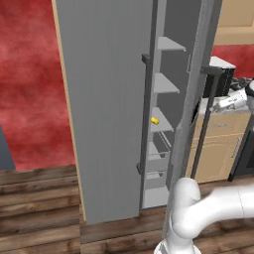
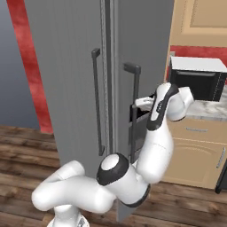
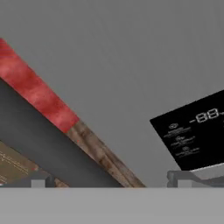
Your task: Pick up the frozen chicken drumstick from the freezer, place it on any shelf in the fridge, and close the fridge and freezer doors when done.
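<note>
My gripper (image 3: 109, 180) is open, its fingertips (image 3: 179, 177) far apart with nothing between them. It hovers close to the outer face of the narrower freezer door (image 2: 146, 44), by the dispenser recess (image 2: 138, 116) and its black display panel (image 3: 192, 131). In the left base view the gripper (image 1: 222, 104) sits just right of that door's dark handle (image 1: 211, 114). The wide plain fridge door (image 1: 104, 99) stands closed on the left. Between the doors I see the freezer (image 1: 166, 79) with its short narrow shelves. The frozen chicken drumstick is hidden. The fridge shelves are hidden behind the doors.
A small yellow lump (image 1: 155, 120) lies on a narrow freezer shelf. A dark microwave (image 2: 197, 77) sits on a marble counter above wooden cabinets (image 2: 195, 150) to the right. Wood floor (image 1: 34, 208) and a red wall lie to the left.
</note>
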Motion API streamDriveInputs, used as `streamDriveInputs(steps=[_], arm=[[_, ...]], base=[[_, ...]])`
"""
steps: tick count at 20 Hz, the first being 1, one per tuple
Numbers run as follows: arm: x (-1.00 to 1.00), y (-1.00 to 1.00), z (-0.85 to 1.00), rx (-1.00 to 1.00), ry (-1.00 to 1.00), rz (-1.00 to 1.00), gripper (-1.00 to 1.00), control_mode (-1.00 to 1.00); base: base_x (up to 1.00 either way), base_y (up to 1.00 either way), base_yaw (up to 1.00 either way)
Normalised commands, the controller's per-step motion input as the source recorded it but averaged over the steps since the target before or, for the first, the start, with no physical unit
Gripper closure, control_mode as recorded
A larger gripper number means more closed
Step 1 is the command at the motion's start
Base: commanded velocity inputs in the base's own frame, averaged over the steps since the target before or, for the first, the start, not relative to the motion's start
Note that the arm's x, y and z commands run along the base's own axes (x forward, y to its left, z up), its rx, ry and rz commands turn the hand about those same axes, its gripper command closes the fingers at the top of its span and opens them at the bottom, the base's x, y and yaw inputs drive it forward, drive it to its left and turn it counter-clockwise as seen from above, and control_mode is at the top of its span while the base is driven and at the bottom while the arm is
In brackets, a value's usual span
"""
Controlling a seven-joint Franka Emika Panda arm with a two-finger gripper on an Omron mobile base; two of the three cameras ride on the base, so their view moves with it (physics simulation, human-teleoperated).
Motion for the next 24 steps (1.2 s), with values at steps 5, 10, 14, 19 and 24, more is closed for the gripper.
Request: streamDriveInputs(steps=[5,10,14,19,24], arm=[[0.62,1.0,0.0,0.0,-0.16,-0.1,-1.0,-1.0],[0.55,0.98,0.0,0.0,-0.23,-0.19,-1.0,-1.0],[0.5,0.73,0.01,0.0,-0.3,-0.31,-1.0,-1.0],[0.53,0.53,0.05,-0.01,-0.3,-0.38,-1.0,-1.0],[0.51,0.23,0.22,0.0,-0.25,-0.39,-1.0,-1.0]], base=[[0.0,0.0,0.0],[0.0,0.0,0.0],[0.0,0.0,0.0],[0.0,0.0,0.0],[0.0,0.0,0.0]])
